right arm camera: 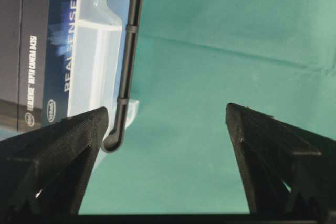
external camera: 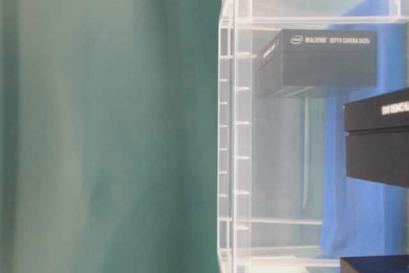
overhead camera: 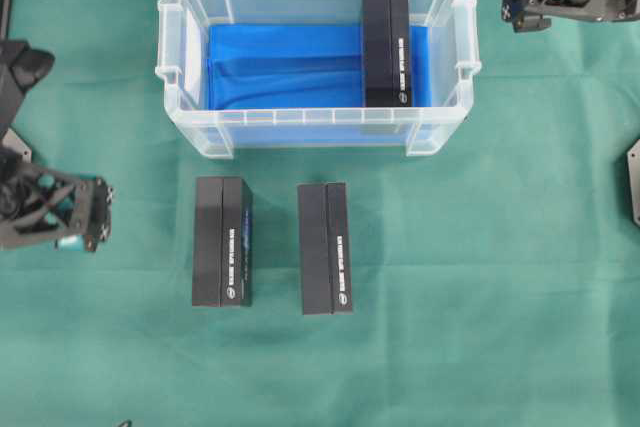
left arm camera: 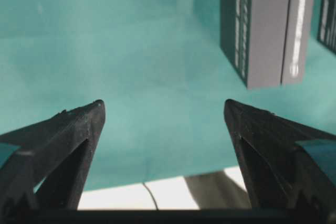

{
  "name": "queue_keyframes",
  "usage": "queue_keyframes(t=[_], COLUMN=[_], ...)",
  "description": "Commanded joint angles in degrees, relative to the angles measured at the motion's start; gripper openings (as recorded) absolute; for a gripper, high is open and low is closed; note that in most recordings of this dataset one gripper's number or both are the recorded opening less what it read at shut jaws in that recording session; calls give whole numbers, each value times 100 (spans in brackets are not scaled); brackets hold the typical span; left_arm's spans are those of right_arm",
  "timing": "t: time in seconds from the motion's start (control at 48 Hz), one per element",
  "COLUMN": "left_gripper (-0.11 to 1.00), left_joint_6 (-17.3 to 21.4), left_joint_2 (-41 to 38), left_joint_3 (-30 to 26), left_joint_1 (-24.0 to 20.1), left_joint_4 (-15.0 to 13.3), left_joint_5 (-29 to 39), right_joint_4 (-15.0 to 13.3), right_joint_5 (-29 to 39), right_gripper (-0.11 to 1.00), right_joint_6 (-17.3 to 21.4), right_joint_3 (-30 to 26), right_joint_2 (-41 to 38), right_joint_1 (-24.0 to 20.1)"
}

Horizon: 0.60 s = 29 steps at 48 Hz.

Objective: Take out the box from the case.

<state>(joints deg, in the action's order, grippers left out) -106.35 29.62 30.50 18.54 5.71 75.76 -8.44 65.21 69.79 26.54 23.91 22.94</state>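
One box (overhead camera: 386, 48) sits at the right end of the case (overhead camera: 190, 127). Both pincers, left (left arm camera: 164, 109) and right (right arm camera: 167, 113), are wide apart, holding nothing.

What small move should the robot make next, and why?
Probably bring the open right gripper over the black box standing at the right end of the case. That box is the only one inside, the gripper is empty, and it hangs just outside that end.

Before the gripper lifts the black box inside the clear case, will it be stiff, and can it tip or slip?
The black box looks like rigid retail carton with straight edges, so probably stiff. It stands on a narrow side on the blue lining, near the case wall, so a push may tip it. Its smooth faces could slip.
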Motion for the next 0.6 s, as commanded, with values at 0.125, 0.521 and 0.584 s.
queue_keyframes(t=[0.125,0.521,0.584], left_gripper=[94,94,94], left_joint_6=[527,2487,2909], left_joint_2=[123,193,193], left_joint_3=[-88,-185,-202], left_joint_1=[-624,-2681,-3120], left_joint_4=[44,44,18], left_joint_5=[26,53,53], right_joint_4=[-9,-9,-9], right_joint_5=[0,0,0], right_gripper=[92,92,92], right_joint_6=[18,26,26], right_joint_3=[-141,-141,-141], right_joint_2=[97,88,88], right_joint_1=[-9,-9,-9])
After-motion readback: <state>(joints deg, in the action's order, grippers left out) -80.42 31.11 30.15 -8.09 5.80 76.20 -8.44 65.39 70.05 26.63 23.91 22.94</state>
